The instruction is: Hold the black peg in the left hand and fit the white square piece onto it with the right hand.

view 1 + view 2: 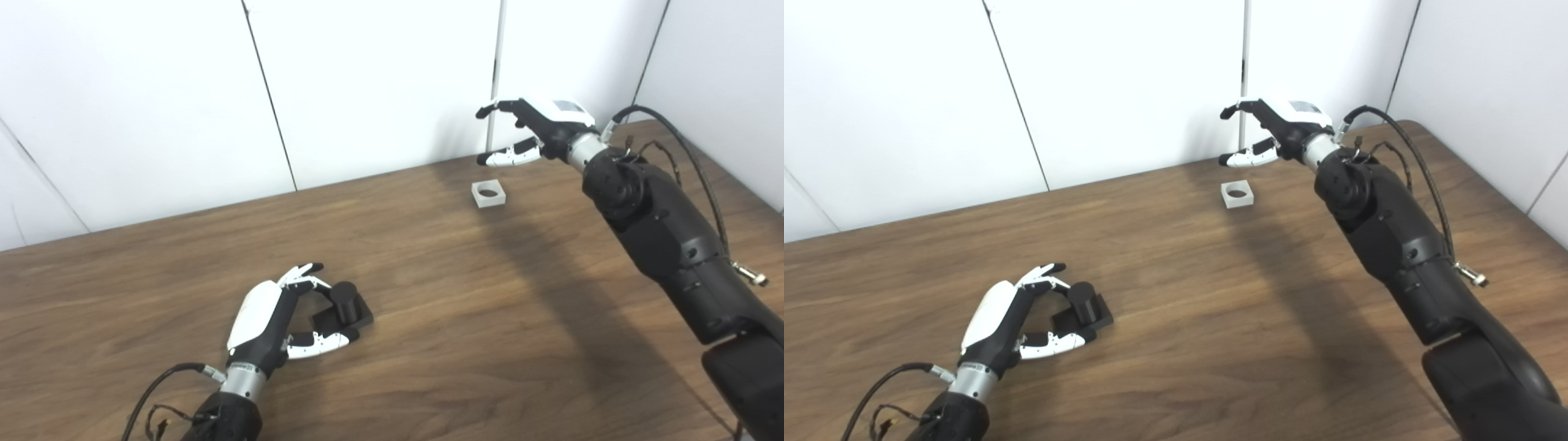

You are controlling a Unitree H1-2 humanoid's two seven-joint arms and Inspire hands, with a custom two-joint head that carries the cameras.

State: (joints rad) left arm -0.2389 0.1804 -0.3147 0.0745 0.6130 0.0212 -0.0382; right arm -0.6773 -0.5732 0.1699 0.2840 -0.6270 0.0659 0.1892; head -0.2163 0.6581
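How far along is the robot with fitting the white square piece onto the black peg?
Nothing looks finished. The left hand is open around the black peg, which sits on the table, not lifted. The right hand hovers open above and behind the white square piece, which lies flat on the table, untouched. Left to do: grasp both parts, bring them together and fit the piece onto the peg.

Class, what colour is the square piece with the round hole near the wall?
White; the square piece shows best in the left eye view.
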